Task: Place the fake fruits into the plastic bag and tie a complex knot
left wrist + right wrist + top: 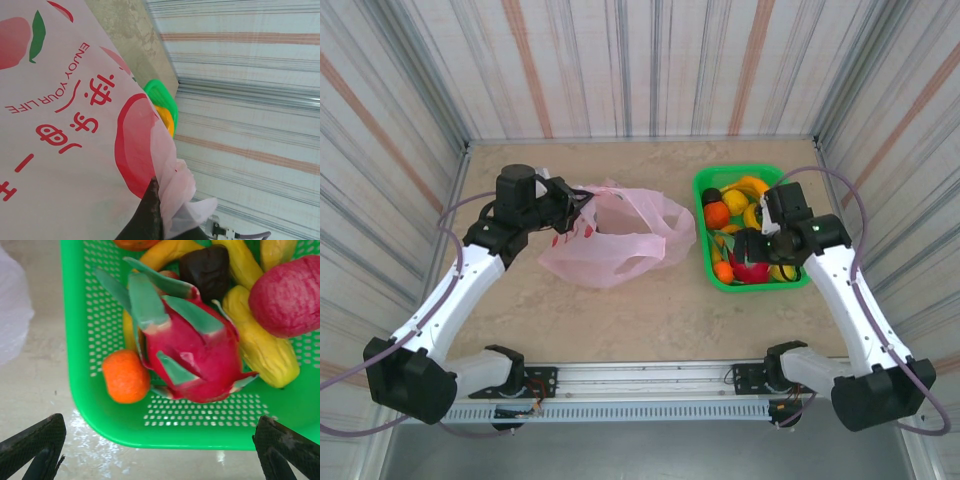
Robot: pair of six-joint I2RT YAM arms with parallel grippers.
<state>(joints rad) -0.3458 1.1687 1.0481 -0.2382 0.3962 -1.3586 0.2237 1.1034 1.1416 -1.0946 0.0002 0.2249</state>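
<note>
**A:** What's hidden at left?

**B:** The left gripper point(576, 208), left of centre, has its black fingers point(151, 200) pinched shut on a bunched edge of the thin pink peach-printed plastic bag point(617, 247). I can't see inside the bag.

**A:** And at right?

**B:** The green perforated plastic basket point(701, 240) holds the fake fruits point(735, 203): one red dragon fruit point(197, 362), two orange balls point(125, 377) and one dark brown piece point(207, 270). The yellow bananas point(260, 350) are cut off and can't be counted. The right gripper point(159, 440) hangs over it, spread wide and empty.

On table point(650, 325): bag point(620, 250) L of basket point(701, 245); fruits point(735, 200) in basket.
</note>
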